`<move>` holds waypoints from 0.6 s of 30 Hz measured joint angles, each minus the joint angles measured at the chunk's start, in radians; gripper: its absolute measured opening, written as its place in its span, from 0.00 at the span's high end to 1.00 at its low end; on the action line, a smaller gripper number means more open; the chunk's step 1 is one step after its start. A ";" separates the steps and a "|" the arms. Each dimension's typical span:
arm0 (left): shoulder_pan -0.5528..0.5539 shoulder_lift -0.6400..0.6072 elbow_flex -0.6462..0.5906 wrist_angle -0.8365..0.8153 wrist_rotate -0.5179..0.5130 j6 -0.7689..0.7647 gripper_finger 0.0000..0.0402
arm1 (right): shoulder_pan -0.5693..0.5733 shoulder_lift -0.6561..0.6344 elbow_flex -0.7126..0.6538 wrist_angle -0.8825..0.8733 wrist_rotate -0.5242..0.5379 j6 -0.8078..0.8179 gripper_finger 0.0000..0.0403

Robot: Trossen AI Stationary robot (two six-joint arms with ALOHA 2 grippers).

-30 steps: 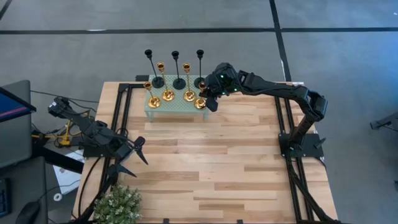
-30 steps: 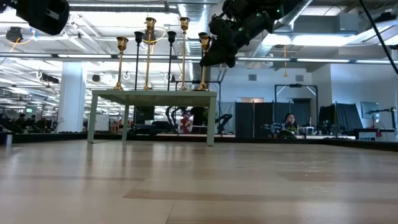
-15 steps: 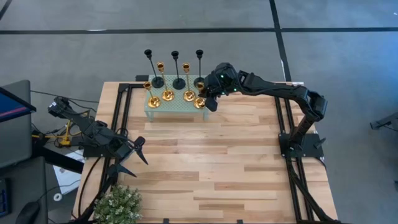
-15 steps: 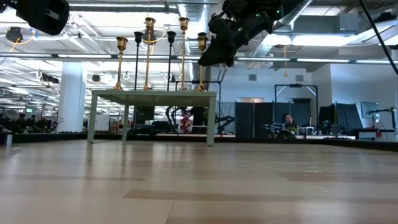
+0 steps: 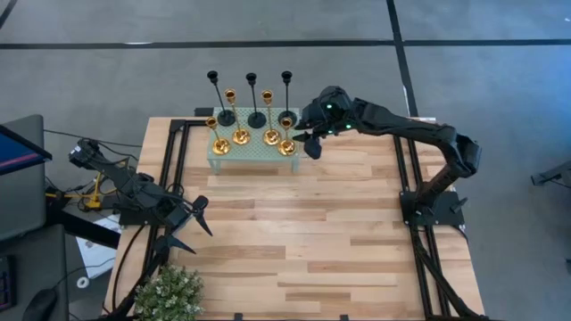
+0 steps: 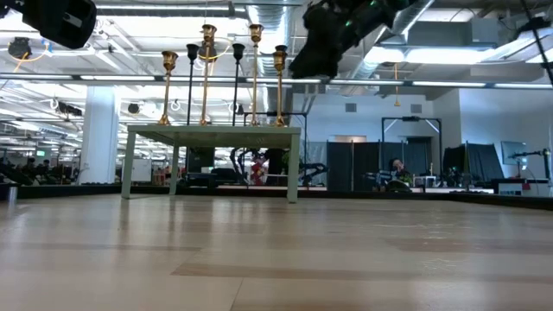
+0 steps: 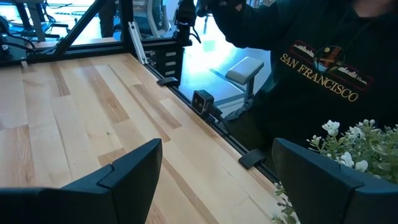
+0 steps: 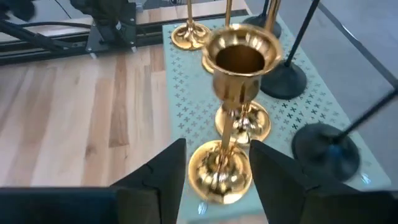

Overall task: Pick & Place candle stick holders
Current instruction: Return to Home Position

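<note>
A small pale-green stand (image 5: pixel 252 153) at the table's far middle bears the candle stick holders. Three tall black ones (image 5: pixel 253 100) line its far side, and several gold ones (image 5: pixel 241 135) stand on their round bases nearer. The gold holder at the right near corner (image 5: pixel 286 135) stands upright on its base (image 8: pixel 217 169), its cup (image 8: pixel 241 57) up. My right gripper (image 5: pixel 309 143) hovers open just right of it, one finger on each side of the lower stem (image 8: pixel 217 180), apart from it. My left gripper (image 5: pixel 192 223) waits open at the table's left side (image 7: pixel 214 186).
A potted plant (image 5: pixel 169 294) sits at the near left corner. Black frame rails (image 5: pixel 174 169) run along the table's left and right sides. A person in a dark sweatshirt (image 7: pixel 311 62) stands past the near edge. Bare wooden tabletop (image 5: pixel 294 232) spreads before the stand.
My right gripper has let go of the gold holder at the stand's right near corner, then backed off upward and toward the table's right edge. The holder stays upright on the stand, its cup now free of the gripper in the low view.
</note>
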 joint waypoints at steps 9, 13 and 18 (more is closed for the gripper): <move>0.000 0.000 0.000 0.001 -0.005 0.000 0.24 | 0.077 -0.142 0.000 -0.193 0.000 0.060 0.64; 0.000 0.000 0.000 0.012 -0.053 0.034 0.24 | 0.144 -0.151 0.000 -0.247 0.000 0.059 0.70; 0.000 0.000 0.000 0.052 -0.127 0.045 0.24 | 0.220 -0.151 0.000 -0.269 0.037 0.040 0.77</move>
